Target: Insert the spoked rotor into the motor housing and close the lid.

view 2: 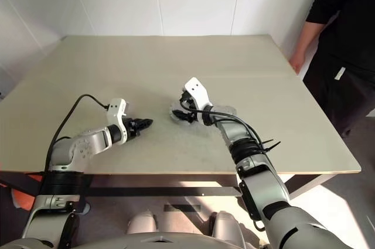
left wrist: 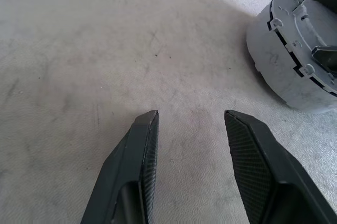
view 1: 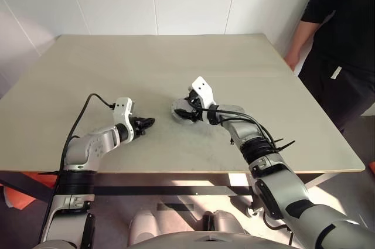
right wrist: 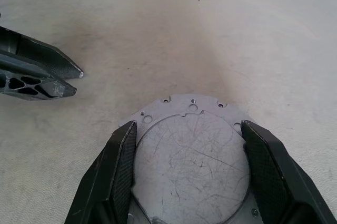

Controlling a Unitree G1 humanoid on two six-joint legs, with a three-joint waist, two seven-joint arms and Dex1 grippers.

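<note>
The motor housing (left wrist: 274, 60) is a squat grey cylinder standing on the table just right of its middle. The flat grey lid (right wrist: 189, 166), scratched and ringed with small holes, lies on top of it. My right gripper (right wrist: 187, 126) reaches over the housing from the right, with its two fingers pressed against opposite sides of the lid's raised round face. My left gripper (left wrist: 192, 116) hovers low over the bare tabletop a short way left of the housing, open and holding nothing. Its tips (right wrist: 73, 79) point toward the housing. The spoked rotor is hidden.
A person in black stands at the table's far right corner (view 1: 345, 26), one hand (view 1: 291, 58) resting at the table edge. The beige tabletop (view 1: 176, 61) stretches wide behind and to the left of the grippers. A black cable (view 1: 82, 114) trails off the left arm.
</note>
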